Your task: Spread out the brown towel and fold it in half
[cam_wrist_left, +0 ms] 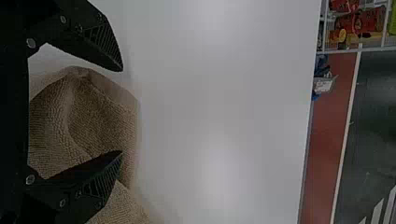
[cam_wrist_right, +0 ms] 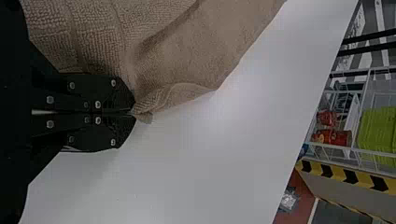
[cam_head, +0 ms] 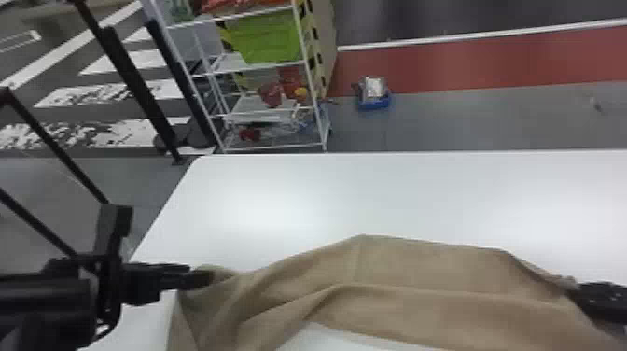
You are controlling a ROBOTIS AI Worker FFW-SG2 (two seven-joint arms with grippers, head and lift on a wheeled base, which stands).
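Note:
The brown towel (cam_head: pixel 410 270) lies in loose folds across the front of the table, its near part running past the bottom edge of the head view. At its left end is my left gripper (cam_head: pixel 200 278); in the left wrist view that gripper (cam_wrist_left: pixel 122 111) stands open, with a rumpled part of the towel (cam_wrist_left: pixel 100 116) between and beneath its fingers. At the towel's right end is my right gripper (cam_head: pixel 576 291). In the right wrist view the right gripper (cam_wrist_right: pixel 134 112) is shut on a pinched edge of the towel (cam_wrist_right: pixel 187 56).
The white table (cam_head: pixel 280 200) extends beyond the towel to its far edge. Behind it on the floor stand a white wire shelf (cam_head: pixel 270 147) with a green bin (cam_head: pixel 266 37) and, to the right, a small blue container (cam_head: pixel 373 101).

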